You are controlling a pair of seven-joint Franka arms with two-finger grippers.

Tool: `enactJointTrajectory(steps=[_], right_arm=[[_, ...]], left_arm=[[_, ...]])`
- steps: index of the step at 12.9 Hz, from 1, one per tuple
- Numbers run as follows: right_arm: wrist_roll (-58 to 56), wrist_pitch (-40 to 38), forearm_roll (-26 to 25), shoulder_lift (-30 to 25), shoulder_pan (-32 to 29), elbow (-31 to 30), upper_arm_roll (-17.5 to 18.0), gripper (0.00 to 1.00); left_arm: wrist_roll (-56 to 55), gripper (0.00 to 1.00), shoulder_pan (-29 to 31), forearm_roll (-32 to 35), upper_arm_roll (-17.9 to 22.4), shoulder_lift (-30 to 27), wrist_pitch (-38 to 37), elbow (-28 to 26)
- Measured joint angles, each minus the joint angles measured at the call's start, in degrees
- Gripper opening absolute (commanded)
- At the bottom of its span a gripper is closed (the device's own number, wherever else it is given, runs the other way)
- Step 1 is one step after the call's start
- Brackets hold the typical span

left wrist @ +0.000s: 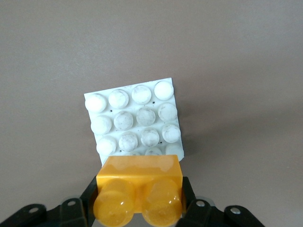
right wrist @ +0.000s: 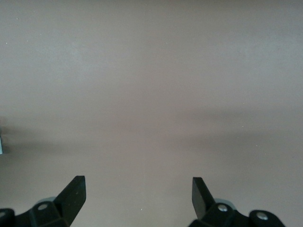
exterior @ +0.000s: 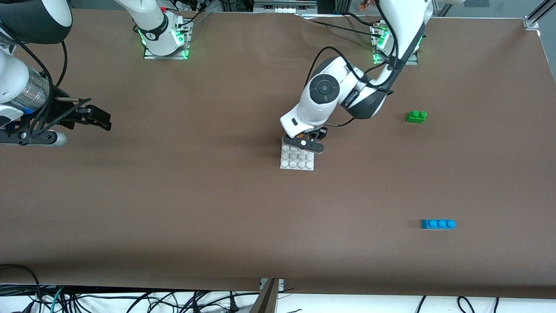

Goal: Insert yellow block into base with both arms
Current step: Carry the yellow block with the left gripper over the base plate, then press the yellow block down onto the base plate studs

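Observation:
My left gripper (exterior: 306,142) is shut on the yellow block (left wrist: 138,189), a small orange-yellow two-stud brick, and holds it over the edge of the base (exterior: 297,158) that lies farther from the front camera. In the left wrist view the block covers one edge row of the white base (left wrist: 134,120); I cannot tell if they touch. In the front view only a sliver of the block (exterior: 309,137) shows between the fingers. My right gripper (exterior: 97,118) is open and empty, waiting over bare table at the right arm's end; its fingers (right wrist: 75,194) frame only brown table.
A green two-stud brick (exterior: 416,116) lies toward the left arm's end of the table. A blue three-stud brick (exterior: 438,224) lies nearer the front camera than the green one. The brown table (exterior: 195,195) spreads between the arms.

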Motion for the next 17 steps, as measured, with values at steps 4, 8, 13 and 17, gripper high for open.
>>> enactJointTrajectory(steps=[4,8,13,17], right_arm=[[0.00,0.00,0.00,0.00,0.00,0.00,0.00,0.99],[0.00,0.00,0.00,0.00,0.00,0.00,0.00,0.99],[0.00,0.00,0.00,0.00,0.00,0.00,0.00,0.99],[0.00,0.00,0.00,0.00,-0.01,0.00,0.00,0.99]], left_arm=[[-0.57,0.28,-0.04,0.57,0.49,1.42,0.99,0.15],[-1.96,0.28,-0.56,0.57,0.49,4.90,3.88,0.24],[-3.49,0.29,-1.07,0.58,0.98,6.00,4.18,0.32],[-7.66,0.29,-1.25,4.63,1.57,6.96,4.18,0.33]])
